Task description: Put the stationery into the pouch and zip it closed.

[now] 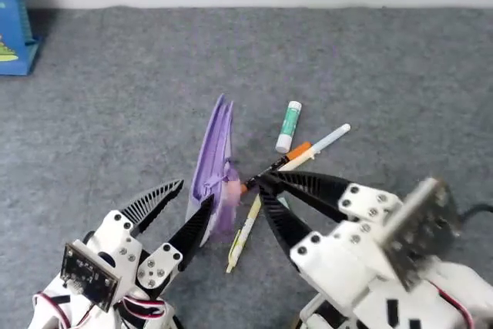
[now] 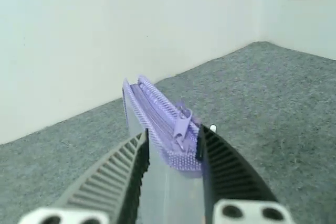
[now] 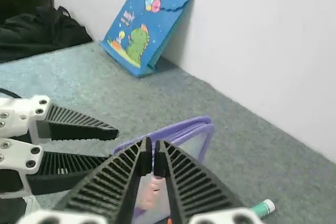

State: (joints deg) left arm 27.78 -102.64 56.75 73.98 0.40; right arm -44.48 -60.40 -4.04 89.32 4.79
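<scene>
The purple pouch [image 1: 215,156] stands on its long edge in the middle of the grey mat, zip side up. In the left wrist view its zip pull [image 2: 181,123] lies on top. My left gripper [image 1: 196,194] is partly shut, and the near end of the pouch [image 2: 163,116] sits between its fingertips. My right gripper [image 1: 259,182] is shut, its tips beside the pouch at the black middle of an orange and black pen [image 1: 308,148]. I cannot tell whether it holds anything. A green and white glue stick [image 1: 289,126] and a yellow pen [image 1: 245,233] lie on the mat.
A blue gift bag [image 1: 11,28] leans on the wall at the far left, also seen from the right wrist [image 3: 147,24]. A black bag [image 3: 37,30] lies beyond it. The mat [image 1: 370,67] is bare towards the back and the right.
</scene>
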